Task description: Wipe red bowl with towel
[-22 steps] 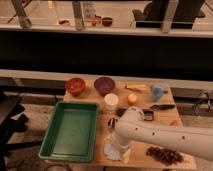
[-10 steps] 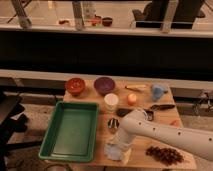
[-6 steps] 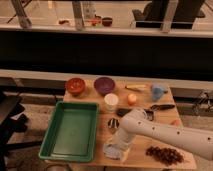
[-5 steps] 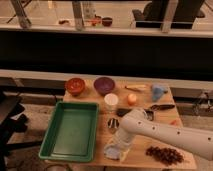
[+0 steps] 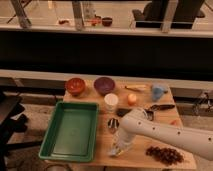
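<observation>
The pincer (image 5: 121,145), whose grip could not be told, hung low just right of the green tray (image 5: 70,131), down at the pale towel (image 5: 114,152) near the front of the surface (image 5: 135,159), while the red bowl (image 5: 75,85) stood just behind that tray, well apart from the pincer.

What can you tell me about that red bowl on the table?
The red bowl is round and reddish-orange, and looks glazed or plastic. It stands upright at the back left of the table, beside the purple bowl and just behind the green tray. Nothing seems to touch it; its inside is hard to see. The tool is far off, at the towel near the front edge.
</observation>
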